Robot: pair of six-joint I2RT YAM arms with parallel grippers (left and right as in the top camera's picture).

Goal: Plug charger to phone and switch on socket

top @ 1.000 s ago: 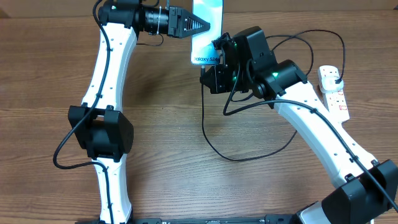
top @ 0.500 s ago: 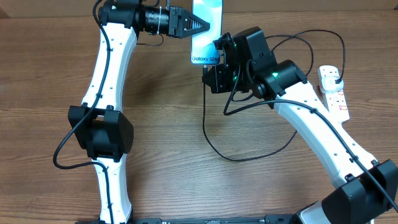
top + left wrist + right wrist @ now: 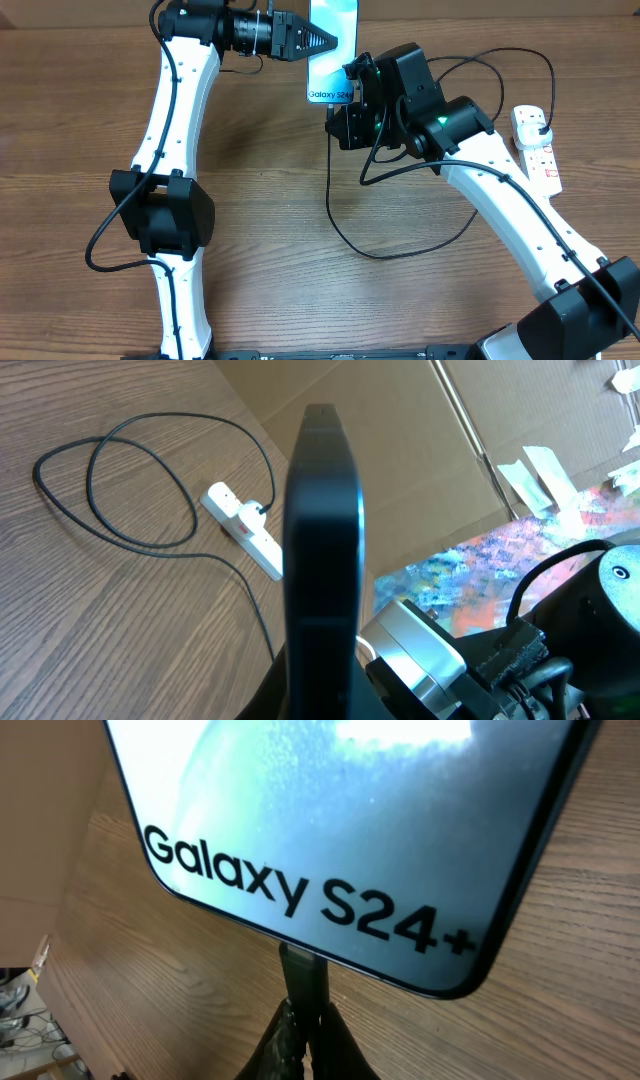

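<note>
two arms meet at the far middle of the table (image 3: 250, 230) in the overhead view. the left gripper (image 3: 328, 42) reaches in level from the left and is clenched on the phone (image 3: 340, 70), holding it with the galaxy end toward the right gripper (image 3: 343, 112). the right arm bends in from the right, its wrist turned up at that lower edge. the charger (image 3: 390, 250) hangs from it in a loose loop over the wood and runs on to the socket (image 3: 538, 148) at the right edge, where a white plug sits. from the left wrist, the phone shows edge-on and upright, with the socket and cable loop well apart beyond it. from the right wrist, the fingers (image 3: 335, 1045) pinch the connector (image 3: 303, 975), whose tip touches the middle of the phone's bottom rim. whether it is seated i cannot tell. i judge the push should run straight along the phone's length, without twist, while the left claw braces against it.
</note>
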